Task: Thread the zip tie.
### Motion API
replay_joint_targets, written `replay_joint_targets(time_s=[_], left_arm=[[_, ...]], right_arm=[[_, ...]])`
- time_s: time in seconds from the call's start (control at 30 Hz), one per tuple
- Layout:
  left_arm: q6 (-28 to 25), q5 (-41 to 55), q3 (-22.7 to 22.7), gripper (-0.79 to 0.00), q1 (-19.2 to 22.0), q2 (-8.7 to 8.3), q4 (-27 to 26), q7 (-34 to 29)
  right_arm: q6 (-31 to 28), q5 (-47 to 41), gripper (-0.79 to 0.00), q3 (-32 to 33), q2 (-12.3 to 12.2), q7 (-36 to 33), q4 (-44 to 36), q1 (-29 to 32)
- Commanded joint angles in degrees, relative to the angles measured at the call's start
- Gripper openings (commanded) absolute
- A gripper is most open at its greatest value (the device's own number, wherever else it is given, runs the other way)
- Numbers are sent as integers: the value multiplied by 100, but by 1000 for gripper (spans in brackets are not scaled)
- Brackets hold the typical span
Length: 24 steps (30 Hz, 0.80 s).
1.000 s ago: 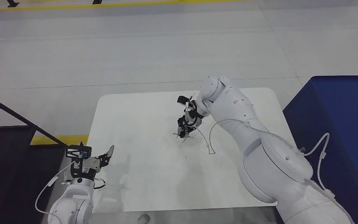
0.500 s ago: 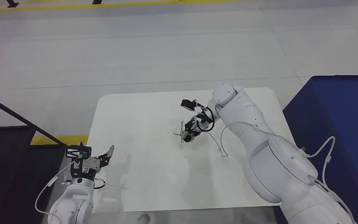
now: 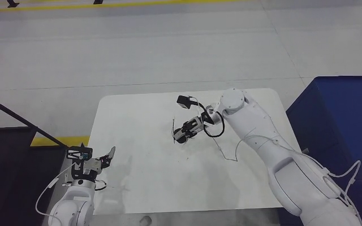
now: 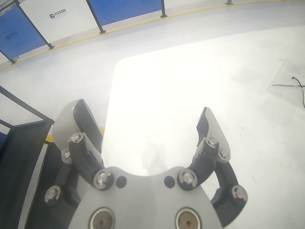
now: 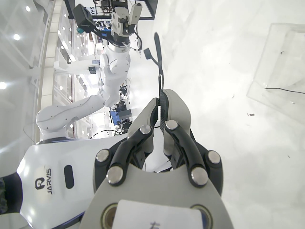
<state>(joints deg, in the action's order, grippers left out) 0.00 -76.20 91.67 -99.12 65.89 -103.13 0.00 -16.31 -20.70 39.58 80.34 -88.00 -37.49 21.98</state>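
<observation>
A thin black zip tie (image 3: pixel 173 125) sticks out of my right gripper (image 3: pixel 177 135), above the middle of the white table (image 3: pixel 141 181). In the right wrist view the gripper (image 5: pixel 159 96) is shut on the zip tie (image 5: pixel 159 58), whose strap runs out past the fingertips with a small square head branching off to one side. My left gripper (image 3: pixel 110 153) sits at the table's left edge, far from the tie. Its fingers (image 4: pixel 87 122) stand wide open around nothing, and the gripper (image 4: pixel 143 110) faces the bare tabletop.
A clear plastic tray (image 5: pixel 274 55) lies on the table near the right gripper, holding at least one more black zip tie (image 5: pixel 281 88); spare ties (image 4: pixel 299 85) also show from the left wrist. A dark blue cabinet (image 3: pixel 334 113) stands right of the table, a black frame (image 3: pixel 22 127) to its left.
The right gripper has turned and shifted a little to the left, lifting the zip tie off the table. The right elbow has swung outward. The left arm has stayed still.
</observation>
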Motion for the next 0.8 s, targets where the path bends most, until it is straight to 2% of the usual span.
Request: replay_joint_targets(time_s=[0.0,0.73,0.77], left_arm=[[0,0,0,0,0,0,0,0],[0,0,0,0,0,0,0,0],[-281,135,-42,0,7,-5,-6,-192]], right_arm=[[0,-185,-785,-48,-291,0,-479,159],[0,-206,-785,-59,-333,0,-525,178],[4,-191,-785,-56,-335,39,-531,189]])
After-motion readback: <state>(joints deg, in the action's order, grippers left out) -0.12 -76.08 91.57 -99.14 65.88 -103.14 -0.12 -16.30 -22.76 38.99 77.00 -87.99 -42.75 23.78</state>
